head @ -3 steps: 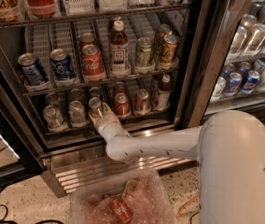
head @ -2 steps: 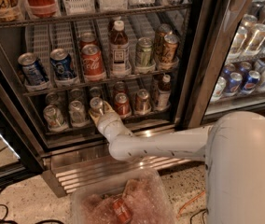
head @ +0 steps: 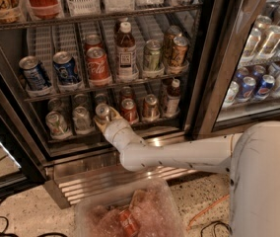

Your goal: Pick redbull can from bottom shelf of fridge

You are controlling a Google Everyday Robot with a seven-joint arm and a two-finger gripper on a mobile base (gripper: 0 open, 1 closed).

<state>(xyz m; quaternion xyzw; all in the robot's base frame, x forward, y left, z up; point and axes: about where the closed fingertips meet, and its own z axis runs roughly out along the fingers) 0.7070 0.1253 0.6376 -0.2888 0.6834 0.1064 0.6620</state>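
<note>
The fridge (head: 214,58) stands open in the camera view. Its bottom shelf (head: 145,124) holds a row of cans and one bottle (head: 172,95). My gripper (head: 104,118) reaches in from the lower right, at the front of the third lane from the left. It sits around the lower part of the redbull can (head: 102,111), a slim can whose silver top shows above the wrist. My pale arm (head: 179,154) crosses the fridge's ribbed steel base (head: 81,181).
Wider silver cans (head: 57,123) stand left of the gripper and a red cola can (head: 128,110) right of it. The rack above holds blue cans (head: 66,68), a Coke can and a bottle. The neighbouring section holds Pepsi cans (head: 248,85). A plastic bin (head: 125,214) lies on the floor.
The gripper stays at the same can. The arm's white shoulder cover has shifted slightly to the right.
</note>
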